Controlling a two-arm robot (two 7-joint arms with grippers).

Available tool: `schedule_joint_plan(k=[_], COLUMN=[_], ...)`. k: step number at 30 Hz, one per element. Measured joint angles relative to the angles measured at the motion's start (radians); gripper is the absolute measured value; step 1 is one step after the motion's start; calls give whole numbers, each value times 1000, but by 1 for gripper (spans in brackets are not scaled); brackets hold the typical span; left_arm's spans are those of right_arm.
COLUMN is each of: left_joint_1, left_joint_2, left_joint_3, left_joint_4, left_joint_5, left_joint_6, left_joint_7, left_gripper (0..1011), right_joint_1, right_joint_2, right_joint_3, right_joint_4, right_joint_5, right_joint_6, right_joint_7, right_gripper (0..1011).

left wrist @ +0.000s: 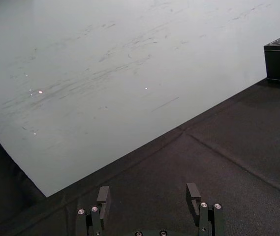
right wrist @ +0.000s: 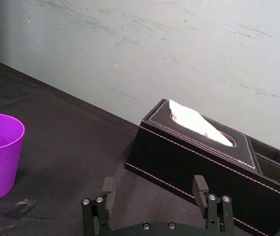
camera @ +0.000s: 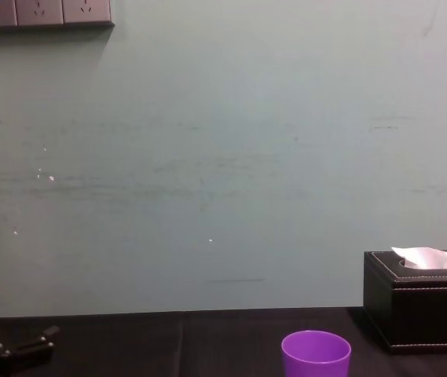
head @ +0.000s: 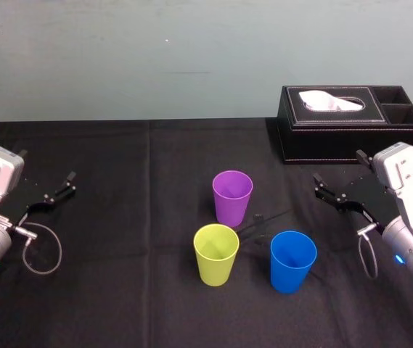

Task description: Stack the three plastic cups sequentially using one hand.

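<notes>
Purple cup (head: 232, 197), yellow-green cup (head: 216, 254) and blue cup (head: 292, 261), upright and apart on the black tablecloth (head: 119, 290).
Left gripper (head: 46, 167) and right gripper (head: 339, 168) hang open and empty, well apart from all 3. Cups judged light, smooth, thin-walled and easily tipped; pinch 1 wall at the rim, gently.

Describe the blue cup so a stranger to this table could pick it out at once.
Start at the black tissue box at the far right of the table. Come toward the robot to three upright cups. The blue cup is the rightmost, right of the yellow-green cup and nearer than the purple cup; it alone is blue.
</notes>
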Motion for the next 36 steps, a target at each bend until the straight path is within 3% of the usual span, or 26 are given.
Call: schedule_joint_plan(k=[36], left_joint_1=[0], left_joint_2=[0], left_joint_3=[0], left_joint_4=[0], left_joint_5=[0], left_joint_6=[0], left_joint_7=[0], left_gripper=[1010], right_joint_1=[0], right_joint_2=[0], right_joint_3=[0], right_joint_4=[0], right_joint_5=[0], right_joint_6=[0], right_joint_7=[0], right_gripper=[1003])
